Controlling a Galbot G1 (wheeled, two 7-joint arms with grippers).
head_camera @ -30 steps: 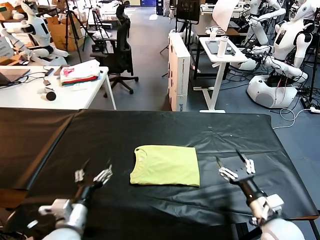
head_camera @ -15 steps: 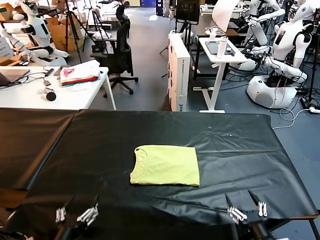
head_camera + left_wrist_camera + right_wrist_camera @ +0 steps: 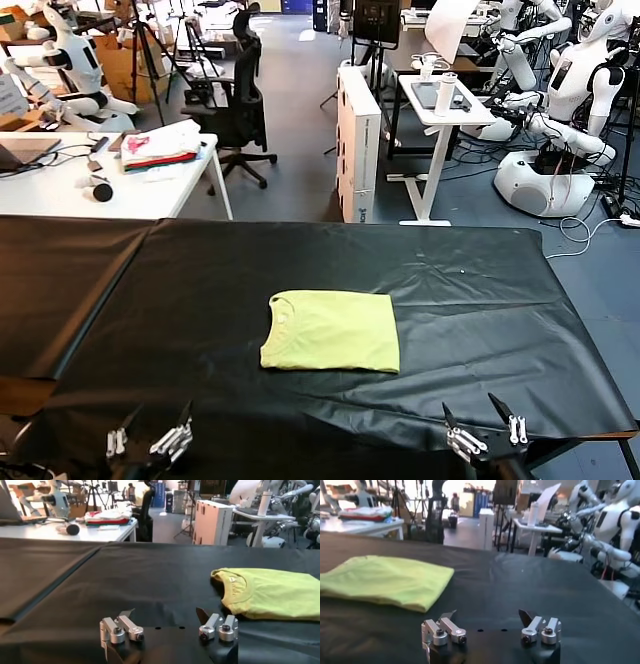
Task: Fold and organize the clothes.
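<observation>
The T-shirt [image 3: 331, 331] lies folded into a neat, flat rectangle near the middle of the table [image 3: 480, 290], which is covered in black cloth; its round neck faces the robot's left and its edges look square, with no sleeve poking out. It has not shifted over the last second, while both arms have drawn away from it: a second ago the two grippers stood on either side of the shirt, a little nearer the robot, and now they have pulled back to the table's near edge, where only their fingertips show at the bottom of the head view. The left gripper [image 3: 148, 437] sits low at the near left, well apart from the shirt, with its jaws spread and nothing between them; the left wrist view shows the shirt [image 3: 267, 593] lying off to one side beyond those empty fingers. The right gripper [image 3: 486, 430] mirrors it at the near right, jaws likewise spread and empty, with the shirt [image 3: 385, 581] resting untouched ahead of it. This retreat suggests that the folding is finished and the arms are returning to rest, so the task looks essentially complete. In the background, a white desk [image 3: 150, 190] carries a separate pile of cloth [image 3: 160, 145], which plays no part here.
</observation>
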